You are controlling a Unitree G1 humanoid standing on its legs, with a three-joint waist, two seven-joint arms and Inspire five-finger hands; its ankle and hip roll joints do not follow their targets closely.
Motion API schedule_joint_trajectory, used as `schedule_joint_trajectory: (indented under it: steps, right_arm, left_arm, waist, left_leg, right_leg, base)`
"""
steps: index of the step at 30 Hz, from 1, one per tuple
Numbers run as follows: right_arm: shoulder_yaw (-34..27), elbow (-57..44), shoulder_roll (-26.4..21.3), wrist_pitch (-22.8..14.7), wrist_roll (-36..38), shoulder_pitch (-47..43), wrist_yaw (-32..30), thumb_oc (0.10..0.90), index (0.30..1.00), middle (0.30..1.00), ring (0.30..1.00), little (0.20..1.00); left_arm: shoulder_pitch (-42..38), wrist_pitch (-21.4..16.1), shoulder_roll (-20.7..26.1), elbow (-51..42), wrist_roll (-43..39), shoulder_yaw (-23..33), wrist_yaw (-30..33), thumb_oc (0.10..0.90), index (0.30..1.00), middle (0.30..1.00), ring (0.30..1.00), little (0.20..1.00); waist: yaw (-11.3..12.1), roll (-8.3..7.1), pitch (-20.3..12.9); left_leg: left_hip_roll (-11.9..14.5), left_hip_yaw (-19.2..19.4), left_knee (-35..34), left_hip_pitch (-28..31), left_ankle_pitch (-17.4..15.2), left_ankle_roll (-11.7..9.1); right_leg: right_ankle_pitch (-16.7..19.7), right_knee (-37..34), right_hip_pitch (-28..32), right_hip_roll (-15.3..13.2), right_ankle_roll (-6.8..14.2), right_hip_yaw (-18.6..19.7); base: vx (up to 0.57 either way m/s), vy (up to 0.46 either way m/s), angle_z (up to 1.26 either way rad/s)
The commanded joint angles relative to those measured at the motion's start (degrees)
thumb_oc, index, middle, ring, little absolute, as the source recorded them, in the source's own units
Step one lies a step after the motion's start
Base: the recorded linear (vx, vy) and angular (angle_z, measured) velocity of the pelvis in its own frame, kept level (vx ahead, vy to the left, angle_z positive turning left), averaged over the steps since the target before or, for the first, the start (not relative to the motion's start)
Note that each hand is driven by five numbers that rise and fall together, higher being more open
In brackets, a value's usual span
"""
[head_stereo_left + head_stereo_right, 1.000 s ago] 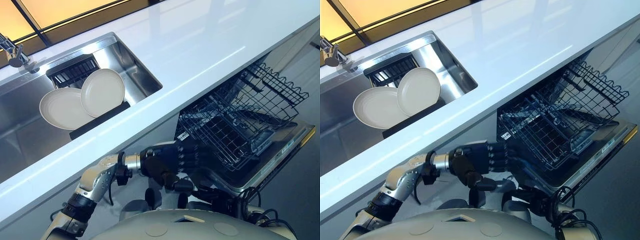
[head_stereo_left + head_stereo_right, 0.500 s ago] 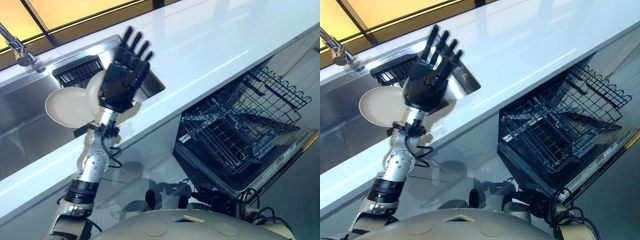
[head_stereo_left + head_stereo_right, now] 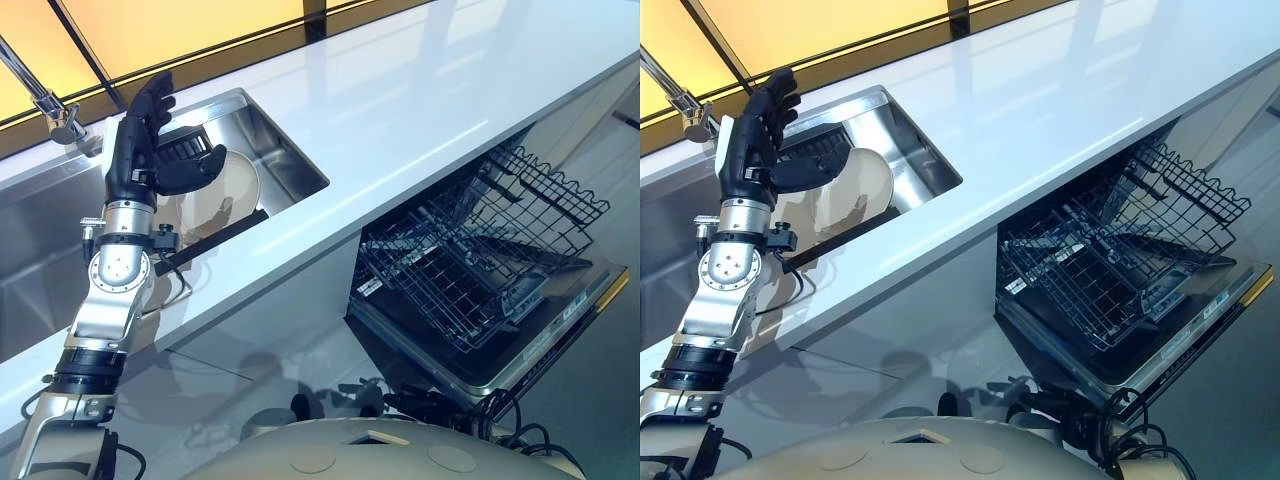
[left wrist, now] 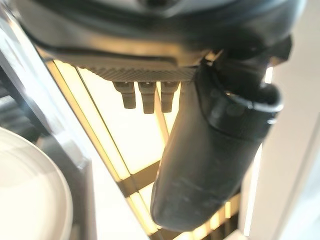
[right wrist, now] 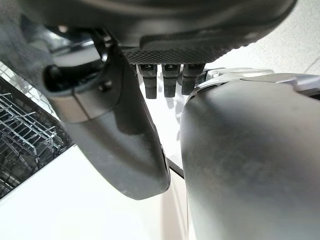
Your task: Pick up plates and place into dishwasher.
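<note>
Sink to the left, open dishwasher to the right, under one countertop.

The plates (image 3: 232,190) lean in the sink (image 3: 285,160) set into the countertop (image 3: 420,95), the left hand (image 3: 145,145) above them. The faucet (image 3: 45,100) stands behind the sink. Right and below, the rack (image 3: 480,260) sits on the dishwasher door (image 3: 560,325).

A white tabletop (image 3: 400,90) runs across the scene, with a steel sink (image 3: 285,160) sunk into it. A chrome tap (image 3: 45,100) stands at the sink's far rim. Inside the sink, by its far wall, lies a black slotted drain rack (image 3: 805,145). Beyond the tabletop glows an amber window with dark bars (image 3: 200,25).
</note>
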Motion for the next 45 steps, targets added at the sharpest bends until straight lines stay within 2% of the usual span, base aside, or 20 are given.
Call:
schedule_joint_trajectory:
  steps: [1,9,16,20,27,33,37,39,43,45]
  right_arm:
    - [1.0,3.7,-1.1,3.1,-1.9,2.3,-1.0,0.8,0.9,0.9,0.9,0.9]
    - [1.3,3.3,-2.1,4.5,-3.4,1.2,-2.3,0.8,0.9,0.9,0.9,0.9]
    - [0.8,3.4,-2.9,5.7,-5.1,0.6,-3.2,0.8,0.9,0.9,0.9,0.9]
    - [0.7,3.3,-3.3,6.0,-6.0,0.6,-2.7,0.8,0.9,0.9,0.9,0.9]
    - [0.7,2.9,-3.8,6.7,-7.3,0.8,-1.7,0.8,0.9,0.9,0.9,0.9]
    - [0.6,3.4,-3.9,6.3,-8.3,1.0,-0.8,0.8,0.9,0.9,0.9,0.9]
    - [0.4,3.6,-4.0,6.1,-9.7,1.1,-0.3,0.8,0.9,0.9,0.9,0.9]
    - [0.3,3.7,-4.2,6.0,-9.9,1.0,-0.2,0.8,0.9,0.9,0.9,0.9]
    - [-0.6,4.2,-4.5,6.2,-10.2,1.1,0.1,0.8,0.9,0.9,0.9,0.9]
    - [-0.9,4.5,-4.8,6.2,-10.4,1.0,0.3,0.8,0.9,0.9,0.9,0.9]
  left_arm:
    - [-12.1,-0.8,5.2,5.6,1.6,6.2,1.1,0.8,0.9,0.9,0.9,0.9]
    - [-14.5,1.6,9.9,17.6,1.5,5.6,-1.8,0.8,0.9,0.9,0.9,0.9]
    - [-16.3,1.9,12.8,22.4,-0.1,5.8,-3.9,0.8,0.9,0.9,0.9,0.9]
    - [-17.7,0.4,14.3,24.1,-2.6,5.8,-3.7,0.8,0.9,0.9,0.9,0.9]
    - [-18.8,-3.2,13.6,25.1,-5.3,6.3,-1.2,0.8,0.9,0.9,0.9,0.9]
    - [-19.2,-4.0,13.2,26.2,-5.1,6.2,-1.4,0.8,0.9,0.9,0.9,0.9]
    - [-19.7,-4.8,14.2,26.3,-5.6,5.5,-6.2,0.8,0.9,0.9,0.9,0.9]
    - [-20.1,-4.0,15.1,25.7,-6.5,5.1,-9.5,0.8,0.9,0.9,0.9,0.9]
    - [-20.6,2.0,16.8,23.8,-11.4,4.2,-24.3,0.8,0.9,0.9,0.9,0.9]
    - [-20.9,4.5,17.6,23.0,-12.8,3.7,-28.7,0.8,0.9,0.9,0.9,0.9]
  waist:
    - [-1.0,2.47,-0.9]
    - [-1.7,3.34,0.6]
    - [-1.7,3.31,2.2]
    - [-1.7,2.96,3.0]
    - [-1.5,2.1,3.2]
    - [-1.5,1.73,2.6]
    - [-1.5,1.69,2.0]
    - [-1.4,1.74,1.9]
    - [-1.2,2.09,1.8]
    - [-1.2,2.28,1.8]
  left_leg:
    - [-2.2,0.3,1.1,1.2,-7.2,1.4]
    - [-3.0,1.2,2.4,0.9,-8.1,2.6]
    - [-3.7,2.2,4.2,-0.1,-8.9,3.6]
    - [-3.9,2.6,5.2,-0.9,-9.2,4.0]
    - [-4.2,2.5,5.7,-1.6,-9.5,4.3]
    - [-4.6,2.4,6.2,-2.0,-9.7,4.5]
    - [-4.8,2.3,6.1,-1.6,-9.8,4.5]
    - [-4.9,2.1,6.0,-1.4,-9.9,4.6]
    - [-4.9,1.9,5.8,-0.9,-10.0,4.6]
    - [-5.0,1.7,5.8,-0.7,-10.0,4.6]
  right_leg:
    - [-6.8,7.5,-3.4,0.5,2.8,0.3]
    - [-6.5,9.5,-5.1,-0.6,4.2,1.9]
    - [-5.5,11.0,-7.2,-1.5,5.6,3.2]
    - [-4.7,11.7,-8.5,-2.0,6.6,4.0]
    - [-4.0,12.3,-10.0,-2.6,7.3,4.7]
    - [-3.9,13.4,-10.7,-2.9,7.7,4.8]
    - [-3.8,14.1,-11.0,-3.0,7.8,4.8]
    - [-3.8,14.4,-11.0,-3.1,7.8,4.7]
    - [-4.1,14.7,-11.0,-3.2,7.9,4.3]
    - [-4.0,14.6,-10.8,-3.2,8.0,4.3]
  base:
    - [0.12,0.145,-0.01]
    - [0.11,0.14,-0.02]
    - [0.09,0.123,-0.09]
    - [0.07,0.084,-0.08]
    - [0.05,0.052,-0.08]
    - [0.01,0.018,0.0]
    - [0.0,0.0,0.0]
    - [0.0,0.0,0.0]
    - [0.0,0.0,0.0]
    - [0.01,0.002,0.04]
